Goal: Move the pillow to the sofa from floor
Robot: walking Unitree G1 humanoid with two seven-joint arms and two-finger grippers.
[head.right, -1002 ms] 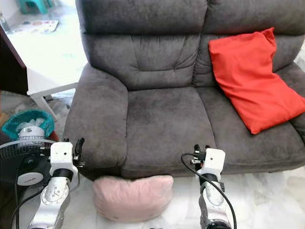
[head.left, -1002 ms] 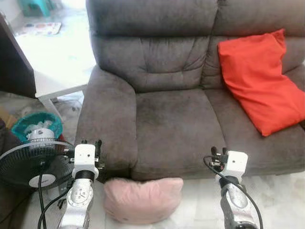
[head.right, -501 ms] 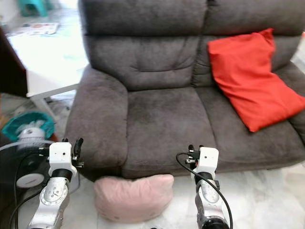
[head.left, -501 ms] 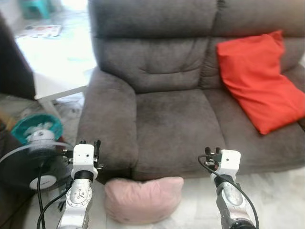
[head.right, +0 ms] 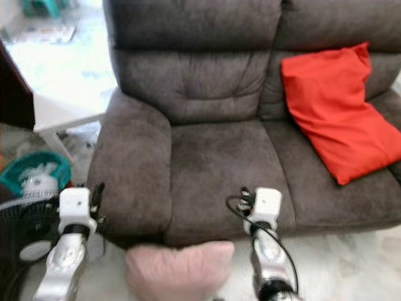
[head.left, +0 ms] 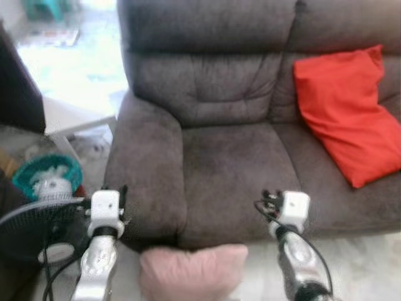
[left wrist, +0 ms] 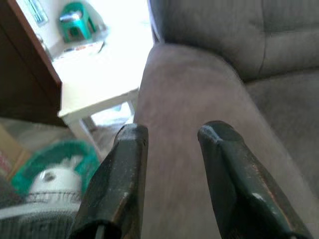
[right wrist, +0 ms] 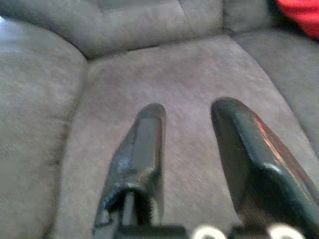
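Compared with the frame one second earlier, the head camera has shifted: the pink pillow now sits lower in the picture, partly cut by the bottom edge, and the scene is blurred. This is camera motion; the pillow itself has not been moved and lies on the floor, touching the front base of the grey sofa. The task has therefore not begun in effect.

Left eye view: the left gripper hovers before the sofa armrest, with a fan just beside that arm. The right gripper hovers over the seat front. A red cushion leans on the right seat.

Left wrist view: the left gripper's fingers stand apart, holding nothing, above the armrest.

Right wrist view: the right gripper's fingers stand apart, empty, above the seat cushion.

Judgement: both arms must descend toward the pillow.
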